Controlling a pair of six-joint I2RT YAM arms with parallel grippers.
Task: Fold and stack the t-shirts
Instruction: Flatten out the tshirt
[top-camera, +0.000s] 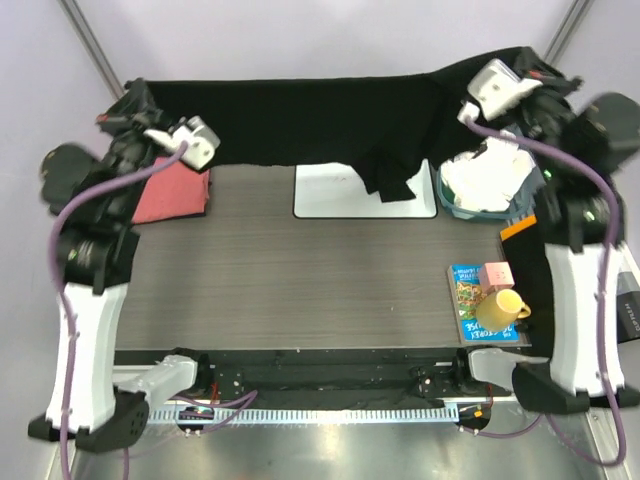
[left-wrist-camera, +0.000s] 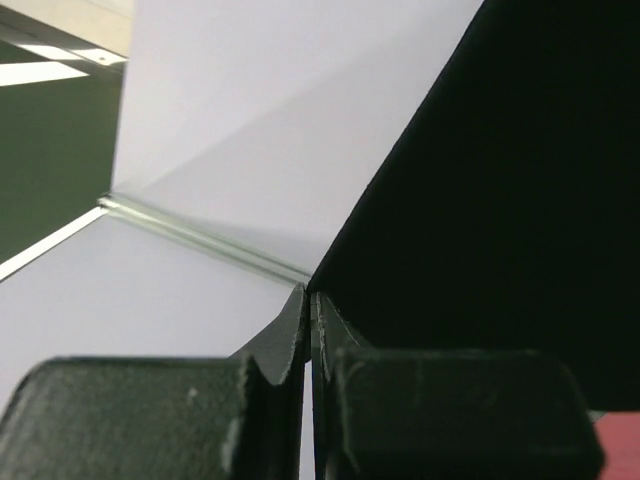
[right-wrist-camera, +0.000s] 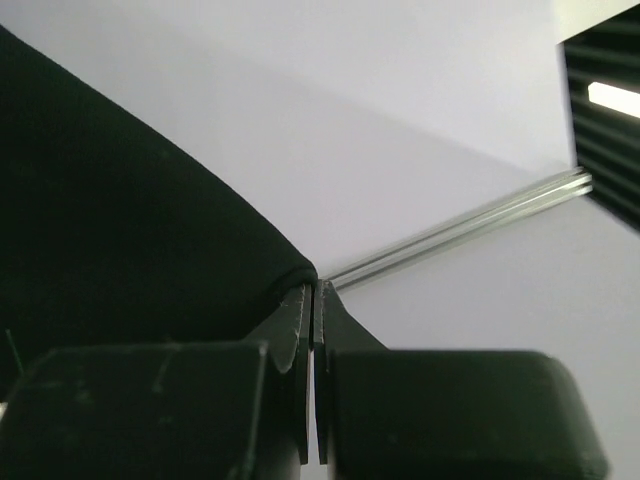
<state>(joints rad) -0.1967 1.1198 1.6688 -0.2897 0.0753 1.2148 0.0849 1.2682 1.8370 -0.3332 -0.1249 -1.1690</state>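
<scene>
Top: the spread-out step. The black t-shirt (top-camera: 330, 115) is stretched along the far edge between the left gripper (top-camera: 140, 110) and the right gripper (top-camera: 530, 80), with both arms reaching far. The coral-pink t-shirt (top-camera: 172, 192) lies far left. The next move likely calls for an even pull nearward, laying the shirt flat.
Left wrist: the left gripper (left-wrist-camera: 308, 295) has its jaws pinched together on the black t-shirt (left-wrist-camera: 500, 200).
Right wrist: the right gripper (right-wrist-camera: 318, 290) is likewise clamped on the shirt's edge (right-wrist-camera: 120, 230).

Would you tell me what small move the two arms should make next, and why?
Probably lower both arms together toward the near edge, so the black t-shirt settles flat on the table. The left arm and right arm each have jaws shut on an end of it, stretched along the far edge, and part hangs over the white board.
</scene>
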